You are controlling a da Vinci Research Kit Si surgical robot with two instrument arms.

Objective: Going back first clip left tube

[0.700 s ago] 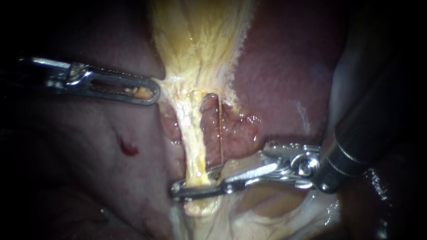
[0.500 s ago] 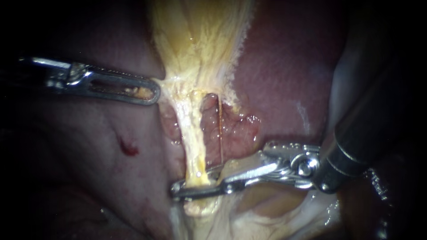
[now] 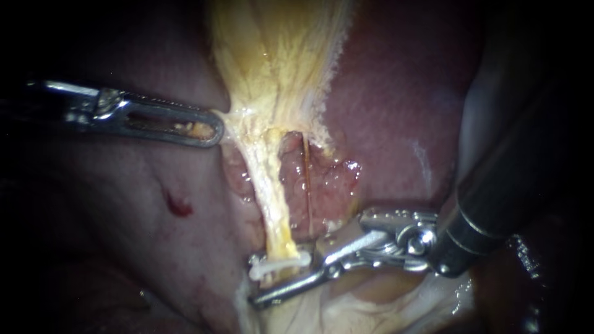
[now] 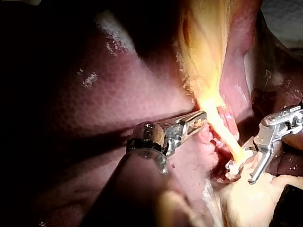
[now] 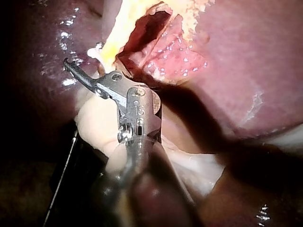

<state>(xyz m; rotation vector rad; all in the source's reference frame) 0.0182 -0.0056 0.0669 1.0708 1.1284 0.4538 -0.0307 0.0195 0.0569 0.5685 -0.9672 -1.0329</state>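
Observation:
The pale yellow left tube (image 3: 272, 198) runs down from the gallbladder (image 3: 278, 55). A thin reddish right tube (image 3: 307, 185) lies beside it. A white clip (image 3: 278, 265) sits across the left tube's lower end. My right instrument (image 3: 281, 281) has its jaws open just below and beside the clip, and they hold nothing. The wrist views show the same clip (image 4: 233, 166) (image 5: 94, 49) near the right instrument (image 4: 255, 163) (image 5: 80, 73). My left instrument (image 3: 210, 128) (image 4: 196, 122) is shut on the gallbladder's neck, pulling it sideways.
Dark red liver (image 3: 396, 93) surrounds the tubes, and raw pink tissue (image 3: 322, 179) shows between them. A small blood spot (image 3: 178, 204) marks the tissue to the left. Pale fatty tissue (image 3: 371, 309) lies under the right instrument.
The right instrument's jaws, which were closed around the left tube, have opened and drawn back slightly down and to the right. A white clip is left on the tube. The left instrument has held still.

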